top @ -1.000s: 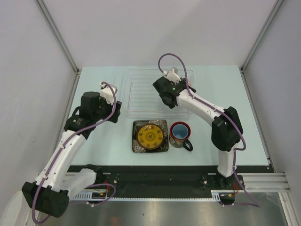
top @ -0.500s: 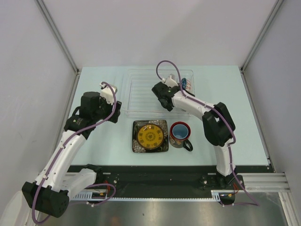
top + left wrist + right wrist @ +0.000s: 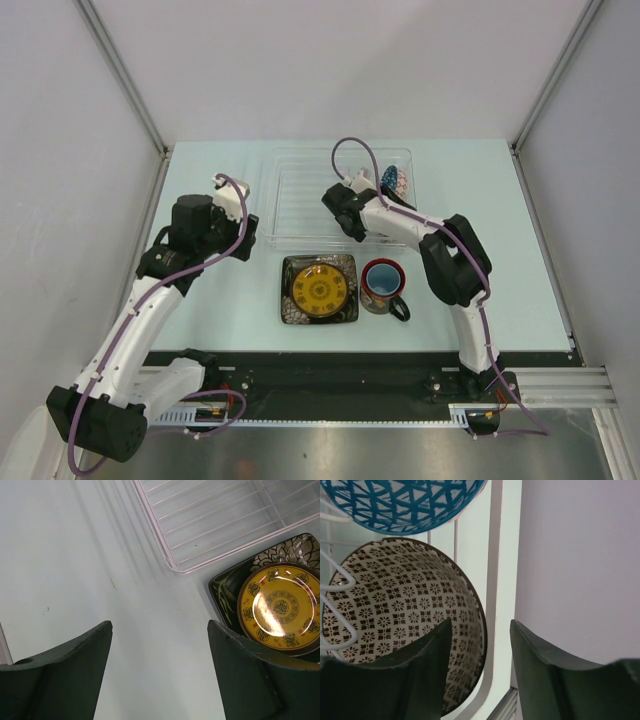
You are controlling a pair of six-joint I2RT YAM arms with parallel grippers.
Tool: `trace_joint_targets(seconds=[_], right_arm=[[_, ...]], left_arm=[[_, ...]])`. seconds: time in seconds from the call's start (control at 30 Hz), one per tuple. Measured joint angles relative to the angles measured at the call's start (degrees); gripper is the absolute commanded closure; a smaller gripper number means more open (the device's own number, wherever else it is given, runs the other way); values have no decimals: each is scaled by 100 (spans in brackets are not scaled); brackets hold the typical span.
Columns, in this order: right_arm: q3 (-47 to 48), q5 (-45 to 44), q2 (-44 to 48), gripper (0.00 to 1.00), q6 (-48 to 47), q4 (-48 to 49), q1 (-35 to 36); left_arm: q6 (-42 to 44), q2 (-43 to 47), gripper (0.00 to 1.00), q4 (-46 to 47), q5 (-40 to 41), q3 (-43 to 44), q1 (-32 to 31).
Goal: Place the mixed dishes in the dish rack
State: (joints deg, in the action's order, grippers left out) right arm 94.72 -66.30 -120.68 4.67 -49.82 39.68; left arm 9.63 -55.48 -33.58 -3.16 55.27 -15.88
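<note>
My left tool (image 3: 159, 630) hangs released, with nothing between its fingers, over bare bench (image 3: 220, 300) toward the left edge, so I see little risk on that side. The dish rack (image 3: 300, 195), clear and probably light, lies by the middle of the far edge, and a snag could slide it. Nearer the near edge, at the middle, the yellow plate (image 3: 320, 289) lies on the dark square plate (image 3: 292, 305). The mug (image 3: 383, 284) stands just beside them on the right, and all three are yet to be loaded. I judge that glaze on glaze will skid under a poor pinch. My right tool (image 3: 479, 627) is spread open over the rack's right end, and the bowl (image 3: 395, 610) rim runs unpinched through the gap. The bowl appears to lean by the rack wall, so a crooked retreat could hook that rim and tip it. The bench is smooth and pale blue-green, and plain grey walls (image 3: 330, 70) close in three sides.
</note>
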Motion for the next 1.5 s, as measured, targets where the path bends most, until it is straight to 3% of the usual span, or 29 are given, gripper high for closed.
trace_joint_targets(seconds=[0.33, 0.53, 0.67, 0.77, 0.87, 1.0, 1.23, 1.5], right_arm=[[181, 57, 9, 34, 98, -398, 83], [715, 542, 734, 33, 323, -710, 393], [505, 1626, 2004, 31, 413, -286, 1027], [-492, 3126, 3239, 33, 516, 577, 1545], [-1423, 4439, 3842, 35, 741, 1222, 1593], [-2149, 5418, 3488, 37, 966, 1906, 1458], [-2782, 6258, 2750, 39, 1259, 2780, 1432], [-2922, 6312, 2483, 38, 1657, 3390, 1373]], left_arm=[[-2, 0, 18, 0, 0, 0, 0], [15, 4, 17, -11, 46, 7, 0], [55, 55, 17, -81, 28, 66, 0], [81, 136, 17, -168, -94, 74, 0], [149, 203, 18, -317, -341, 72, 0], [269, 225, 19, -422, -691, -98, -7], [437, 98, 20, -603, -1119, -540, -310], [442, -101, 21, -372, -1215, -756, -828]])
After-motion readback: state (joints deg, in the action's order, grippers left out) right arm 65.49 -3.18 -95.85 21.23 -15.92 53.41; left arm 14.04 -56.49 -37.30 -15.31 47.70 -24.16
